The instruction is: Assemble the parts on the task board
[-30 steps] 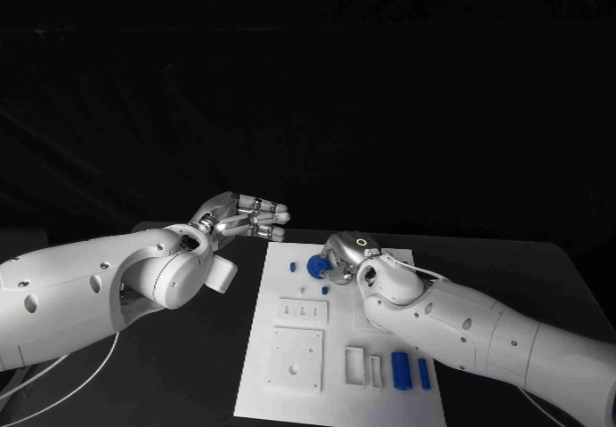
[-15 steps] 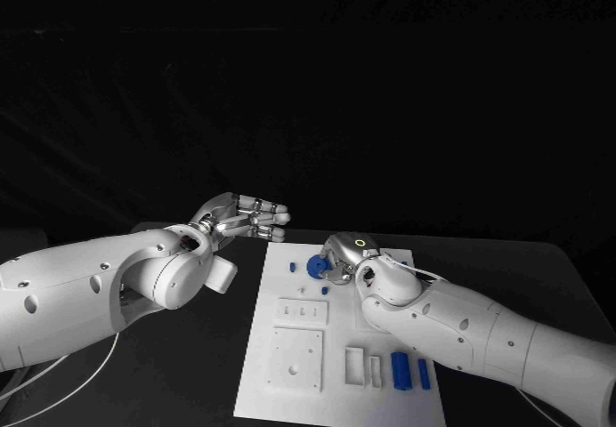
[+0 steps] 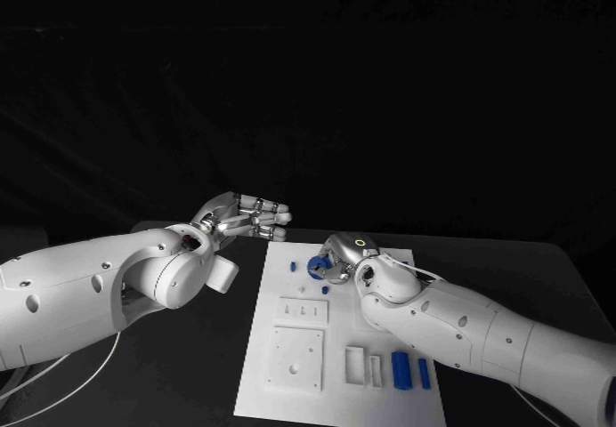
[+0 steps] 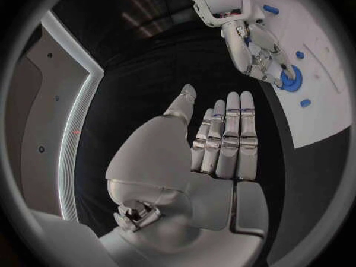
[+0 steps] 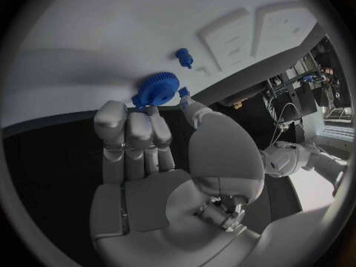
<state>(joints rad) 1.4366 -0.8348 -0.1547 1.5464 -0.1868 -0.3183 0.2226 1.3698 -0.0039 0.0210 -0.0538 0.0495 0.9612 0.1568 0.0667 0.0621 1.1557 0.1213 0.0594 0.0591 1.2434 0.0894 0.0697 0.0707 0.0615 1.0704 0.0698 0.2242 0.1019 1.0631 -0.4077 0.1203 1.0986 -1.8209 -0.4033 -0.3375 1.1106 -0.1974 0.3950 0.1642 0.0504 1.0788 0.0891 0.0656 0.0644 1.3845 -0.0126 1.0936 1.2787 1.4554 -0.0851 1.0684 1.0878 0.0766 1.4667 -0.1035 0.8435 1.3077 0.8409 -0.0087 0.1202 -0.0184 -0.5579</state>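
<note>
Pinching the blue gear (image 5: pixel 156 87) by its toothed rim at the task board's (image 3: pixel 295 378) far end, I am keeping my right robot hand (image 3: pixel 342 258) gentle; it looks light, stiff, slippery. Left robot hand (image 3: pixel 244 216) is hovering beside the board, fingers apart, holding nothing.

This looks like a robotics lab or test cell. A matte black tabletop (image 3: pixel 514 267) stands before a backdrop of dark, creased cloth (image 3: pixel 385 116), closing the scene off as in a staged recording bay. Near the tabletop's middle lies a flat white rectangular task board (image 3: pixel 336 391) with raised white fixtures and small blue plastic parts (image 3: pixel 401 368). In the right wrist view, racks of cabled equipment (image 5: pixel 296 83) stand beyond the tabletop's edge.
</note>
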